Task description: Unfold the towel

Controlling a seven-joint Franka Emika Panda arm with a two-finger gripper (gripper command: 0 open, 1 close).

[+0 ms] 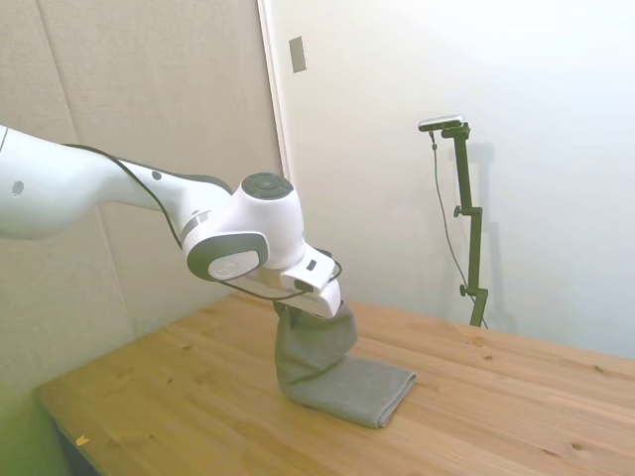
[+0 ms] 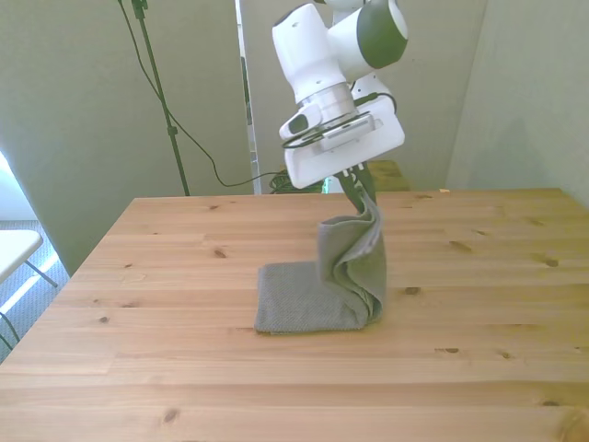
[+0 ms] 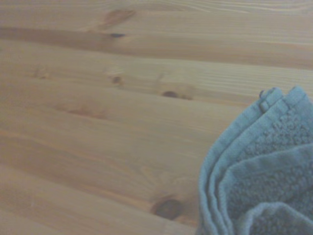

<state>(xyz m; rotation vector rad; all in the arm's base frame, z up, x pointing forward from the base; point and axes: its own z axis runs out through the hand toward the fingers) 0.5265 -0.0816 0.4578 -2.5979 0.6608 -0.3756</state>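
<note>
A: What had the gripper (image 2: 355, 180) got hold of?

B: Its fingers were pinched together on the top edge of the towel (image 2: 336, 276), lifting that part well above the wooden table (image 2: 184, 276). The white arm (image 1: 119, 193) was angled down over it.

A: And the rest of the cloth?

B: One portion lay flat near the table's middle, toward the front view's left; the raised part stood up from it in a draped, creased column.

A: So which step was that?

B: By my judgement, the peel: the upper layer was up but not yet carried over. The next move probably called for drawing the held edge across, away from the flat part, then lowering it.

A: Material?

B: Grey terry, nubbly, with thick layered hems (image 3: 234, 147); limp, so it would likely sag and bunch.
</note>
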